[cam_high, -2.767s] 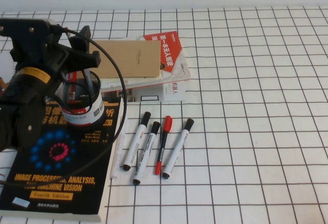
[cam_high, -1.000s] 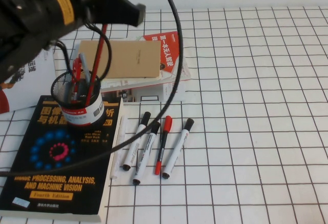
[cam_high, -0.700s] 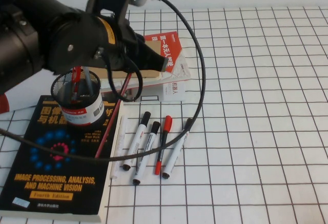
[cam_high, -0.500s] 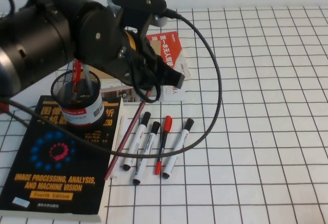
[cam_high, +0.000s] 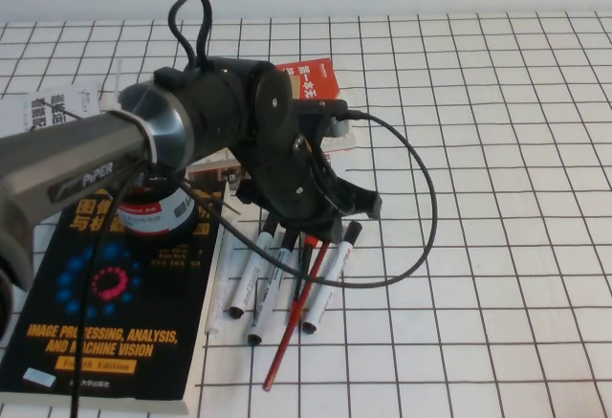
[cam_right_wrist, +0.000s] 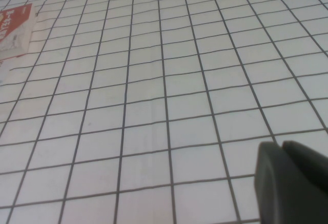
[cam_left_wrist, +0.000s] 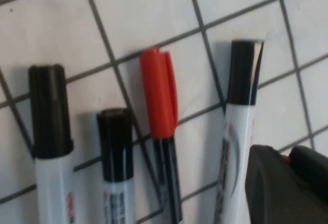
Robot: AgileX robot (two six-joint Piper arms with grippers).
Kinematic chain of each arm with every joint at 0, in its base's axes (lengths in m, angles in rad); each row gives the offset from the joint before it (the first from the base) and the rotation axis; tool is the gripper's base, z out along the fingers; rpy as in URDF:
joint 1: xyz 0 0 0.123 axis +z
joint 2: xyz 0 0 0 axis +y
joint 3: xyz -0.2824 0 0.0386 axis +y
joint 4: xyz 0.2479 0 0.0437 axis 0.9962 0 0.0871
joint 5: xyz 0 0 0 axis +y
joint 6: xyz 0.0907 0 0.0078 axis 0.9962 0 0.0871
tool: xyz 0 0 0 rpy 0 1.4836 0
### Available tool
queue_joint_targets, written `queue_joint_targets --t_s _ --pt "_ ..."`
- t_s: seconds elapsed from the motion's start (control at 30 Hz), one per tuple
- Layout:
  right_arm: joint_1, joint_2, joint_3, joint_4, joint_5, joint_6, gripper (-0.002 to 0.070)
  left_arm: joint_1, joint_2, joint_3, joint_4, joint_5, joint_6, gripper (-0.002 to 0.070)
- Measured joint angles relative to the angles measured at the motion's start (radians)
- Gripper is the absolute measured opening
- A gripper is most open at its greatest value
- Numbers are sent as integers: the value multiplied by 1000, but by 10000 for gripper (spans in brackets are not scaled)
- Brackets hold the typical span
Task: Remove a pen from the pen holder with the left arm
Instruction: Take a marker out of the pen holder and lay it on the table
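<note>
red pen (cam_high: 292, 332) in left tool (cam_left_wrist: 283, 158), slanting nearward

pen (cam_high: 292, 327): thin, long, red all over
pen state: out of the pen holder, upper end gripped by the closed left gripper (cam_high: 320, 230)
pen pose: slanted, lower tip down at the white gridded tabletop (cam_high: 497, 246) toward the robot; whether the tip touches it cannot be told
pen holder (cam_high: 143, 215): round cup with a red and white label band, upright, mostly hidden
pen holder place: on the robot's left, well apart from the pen's tip
</note>
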Motion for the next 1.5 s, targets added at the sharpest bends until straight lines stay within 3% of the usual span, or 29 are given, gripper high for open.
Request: queue_joint_targets --t_s 0.27,0.47,0.77,0.83,0.97,1.07,1.5 --pt "0 0 0 0 0 0 -16 28 69 -82 -127 -162 -200 27" --pt "0 0 0 0 0 0 -17 28 118 -84 -135 -285 -354 27" --pt "0 0 0 0 0 0 -16 28 175 -84 -100 -269 -325 43" --pt "0 0 0 0 0 0 -17 28 177 -84 -100 -265 -307 74" --pt "0 0 0 0 0 0 -17 28 177 -84 -100 -265 -302 215" --pt "0 0 0 0 0 0 -17 28 177 -84 -99 -265 -302 265" --pt "0 0 0 0 0 0 -16 26 177 -84 -43 -267 -302 286"
